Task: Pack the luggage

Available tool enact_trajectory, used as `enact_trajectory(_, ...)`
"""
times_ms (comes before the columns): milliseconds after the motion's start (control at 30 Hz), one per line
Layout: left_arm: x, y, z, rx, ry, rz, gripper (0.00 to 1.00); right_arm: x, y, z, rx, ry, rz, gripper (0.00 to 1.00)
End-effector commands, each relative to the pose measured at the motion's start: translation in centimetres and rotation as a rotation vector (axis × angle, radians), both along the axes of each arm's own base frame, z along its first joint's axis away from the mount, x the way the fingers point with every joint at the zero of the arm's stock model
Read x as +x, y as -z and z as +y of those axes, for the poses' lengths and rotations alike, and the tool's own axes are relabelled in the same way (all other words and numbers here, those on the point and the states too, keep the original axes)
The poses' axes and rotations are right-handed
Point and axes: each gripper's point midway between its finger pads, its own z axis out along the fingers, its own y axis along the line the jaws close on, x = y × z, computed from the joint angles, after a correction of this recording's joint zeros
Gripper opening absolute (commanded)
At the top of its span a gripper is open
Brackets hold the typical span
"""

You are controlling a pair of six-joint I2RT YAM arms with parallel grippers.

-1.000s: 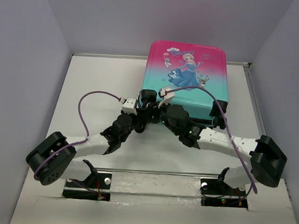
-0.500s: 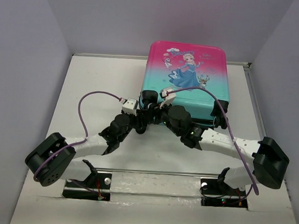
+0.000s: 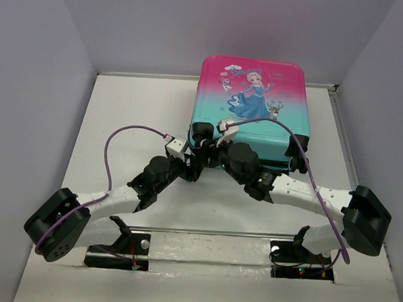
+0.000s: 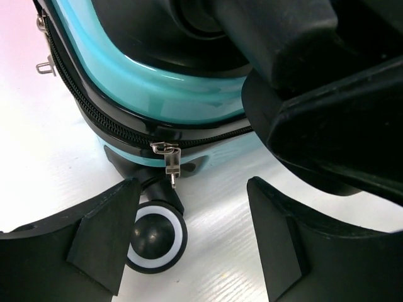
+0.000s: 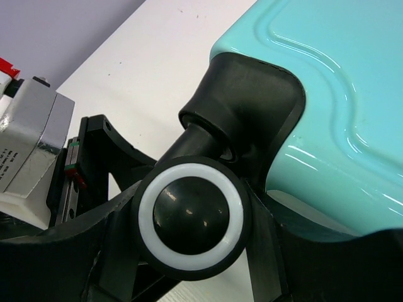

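The luggage (image 3: 271, 124) lies flat and closed at the back of the table, pink-to-teal shell with the princess print facing up. Both grippers are at its near-left corner. My right gripper (image 3: 209, 139) is shut on the upper black-and-white corner wheel (image 5: 190, 217), with a finger (image 5: 272, 245) on each side of it. My left gripper (image 4: 192, 242) is open, low against the same corner. The metal zipper pull (image 4: 171, 161) hangs between its fingers and the lower wheel (image 4: 155, 240) sits next to its left finger (image 4: 94, 239). The black zipper (image 4: 113, 123) runs shut along the teal shell.
The luggage's other near wheel (image 3: 295, 157) sticks out at its near-right corner. A purple cable (image 3: 130, 136) loops above the left arm. Grey walls close in on the left, right and back. The right gripper's black body (image 4: 327, 94) fills the upper right of the left wrist view.
The left arm's elbow has swung down and to the left, and the left gripper has drawn back slightly toward the near edge. The right gripper has stayed on the wheel.
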Motion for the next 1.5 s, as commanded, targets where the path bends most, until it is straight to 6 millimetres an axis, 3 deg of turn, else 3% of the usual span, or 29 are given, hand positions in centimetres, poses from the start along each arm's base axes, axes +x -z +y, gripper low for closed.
enact_trajectory(0, 0.4, -3.3, -1.0, -0.024, 0.031, -0.103, 0.81, -1.6, -6.6, 1.8, 0.205, -0.085, -0.09, 0.07)
enact_trajectory(100, 2.4, -4.5, -0.3, -0.02, -0.04, -0.125, 0.8, -2.0, -6.3, 2.4, 0.207, -0.118, -0.077, 0.07)
enact_trajectory(233, 5.2, -4.8, 0.6, 0.001, -0.11, -0.13, 0.71, -2.7, -6.6, 2.2, 0.221, -0.142, -0.074, 0.07)
enact_trajectory(433, 5.7, -5.5, 1.3, -0.047, -0.158, -0.153, 0.27, -3.6, -6.0, 2.0, 0.228, -0.175, -0.054, 0.07)
enact_trajectory(500, 5.7, -5.6, 1.6, -0.046, -0.168, -0.156, 0.15, -3.5, -5.5, 1.9, 0.218, -0.17, -0.049, 0.07)
enact_trajectory(600, 5.3, -5.6, 1.5, -0.053, -0.151, -0.155, 0.06, -3.6, -5.2, 2.0, 0.223, -0.173, -0.043, 0.07)
enact_trajectory(700, 4.8, -5.0, 1.3, -0.049, -0.125, -0.142, 0.06, -3.6, -5.2, 1.9, 0.227, -0.171, -0.044, 0.07)
enact_trajectory(800, 4.9, -4.3, 2.5, -0.033, -0.179, -0.131, 0.06, -3.7, -4.8, 1.5, 0.221, -0.163, -0.04, 0.07)
enact_trajectory(967, 5.7, -2.5, 7.4, 0.069, -0.416, -0.084, 0.06, -4.0, -4.9, -0.7, 0.211, -0.121, -0.057, 0.07)
enact_trajectory(1133, 6.8, -0.6, 11.5, 0.061, -0.555, 0.013, 0.06, -5.8, -3.3, -4.0, 0.174, -0.105, -0.023, 0.07)
enact_trajectory(1333, 8.8, -1.8, 10.7, -0.006, -0.545, 0.026, 0.06, -8.8, -2.0, -5.4, 0.141, -0.202, 0.026, 0.07)
enact_trajectory(1400, 9.1, -2.9, 9.1, -0.057, -0.478, 0.014, 0.06, -9.2, -1.4, -5.4, 0.129, -0.22, 0.041, 0.07)
enact_trajectory(1467, 7.6, -4.0, 6.1, -0.134, -0.294, -0.003, 0.06, -9.0, -0.6, -5.7, 0.108, -0.198, 0.046, 0.07)
